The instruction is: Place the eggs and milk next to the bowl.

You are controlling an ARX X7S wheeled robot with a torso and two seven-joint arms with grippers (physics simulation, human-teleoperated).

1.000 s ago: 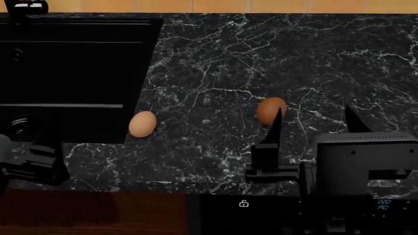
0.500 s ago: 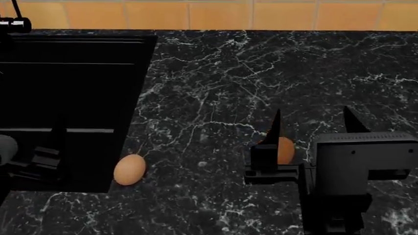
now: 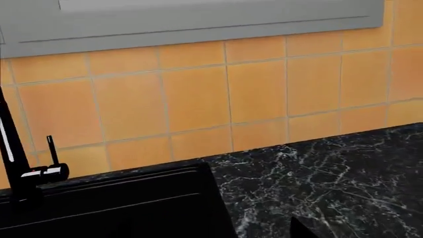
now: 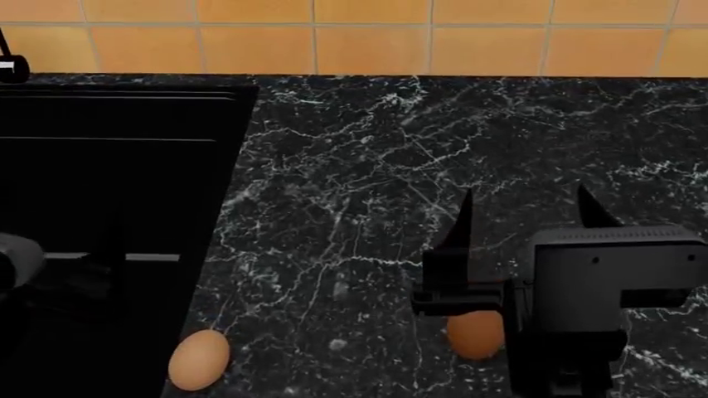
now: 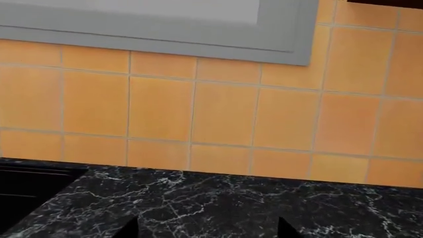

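Two eggs lie on the black marble counter [image 4: 366, 166]. The pale tan egg [image 4: 199, 359] rests at the sink's near right corner. The darker brown egg [image 4: 476, 334] is partly hidden under the body of my right gripper [image 4: 526, 199], whose fingers stand wide apart and point toward the wall, holding nothing. In the left wrist view only one fingertip [image 3: 300, 231] of my left gripper shows, far off centre; the other is lost against the black sink. The milk and the bowl are out of view.
A black sink [image 4: 227, 93] fills the left of the counter, with a black faucet [image 3: 20, 168] at its back. An orange tiled wall [image 4: 366, 37] runs along the counter's far edge, and a grey window frame [image 5: 290, 44] sits above it.
The head view has shifted toward the wall, so both eggs have slid down the picture. The brown egg has gone from my right gripper's fingertip to under its body.
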